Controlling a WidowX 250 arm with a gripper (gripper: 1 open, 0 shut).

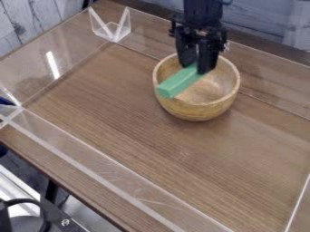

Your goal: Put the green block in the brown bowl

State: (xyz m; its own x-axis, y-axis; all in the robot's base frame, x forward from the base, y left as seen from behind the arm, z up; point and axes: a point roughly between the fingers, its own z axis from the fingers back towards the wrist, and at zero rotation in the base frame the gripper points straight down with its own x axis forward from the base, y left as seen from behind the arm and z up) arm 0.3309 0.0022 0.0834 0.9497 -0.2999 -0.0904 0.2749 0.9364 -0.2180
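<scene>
The green block (179, 82) hangs tilted from my gripper (198, 62), its upper end pinched between the dark fingers and its lower end over the bowl's left rim. The brown bowl (198, 101) is a round tan wooden bowl in the upper right part of the wooden table. My gripper is above the bowl's back half, shut on the block. The bowl's inside shows nothing else in it.
Clear acrylic walls (49, 62) fence the wooden tabletop (133, 145) on all sides. A small clear angled bracket (109, 25) stands at the back left corner. White planks show behind the table.
</scene>
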